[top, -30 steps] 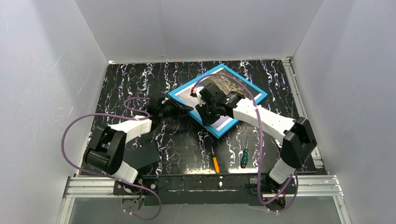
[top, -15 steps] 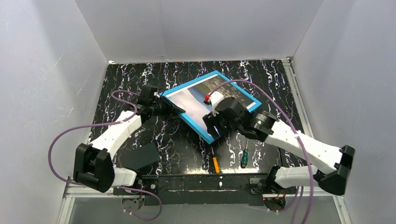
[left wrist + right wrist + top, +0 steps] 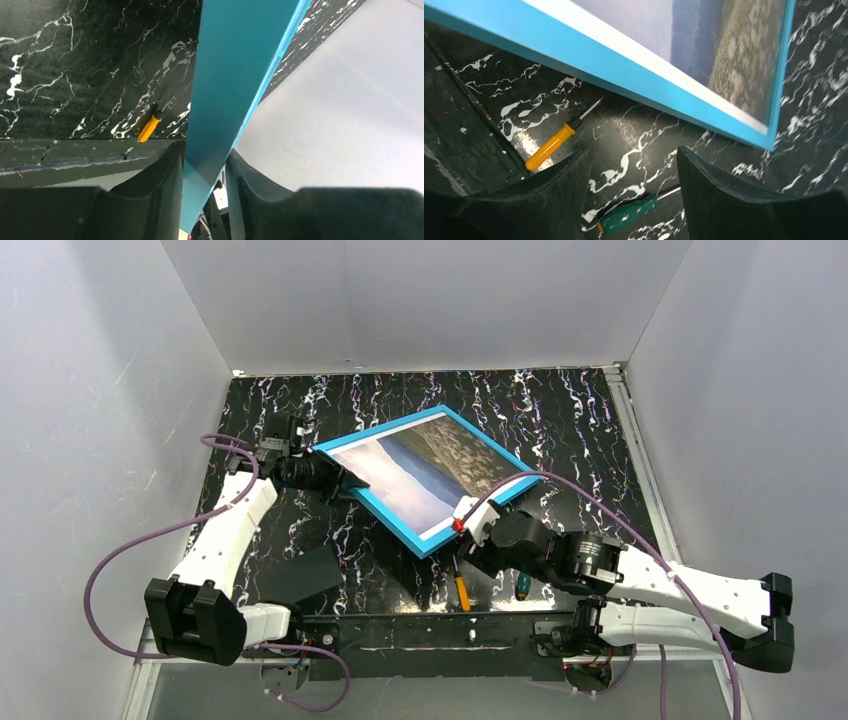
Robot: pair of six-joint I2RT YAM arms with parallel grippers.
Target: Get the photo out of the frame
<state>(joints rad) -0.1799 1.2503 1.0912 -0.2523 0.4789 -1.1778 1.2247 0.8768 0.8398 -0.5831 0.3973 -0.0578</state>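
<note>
Currently the left gripper (image 3: 205, 170) is clamped on the frame (image 3: 380, 512) at its left corner, holding it tilted. The photo (image 3: 425, 465) sits inside the frame, face up. The right gripper (image 3: 633, 156) hangs released and empty just below the frame's near corner. Step in hand: presenting the frame. The next move probably calls for reaching the frame's back and pushing the photo free.

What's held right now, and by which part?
The left gripper clamps the frame by its edge near the left corner; the right gripper is open, holding nothing.
</note>
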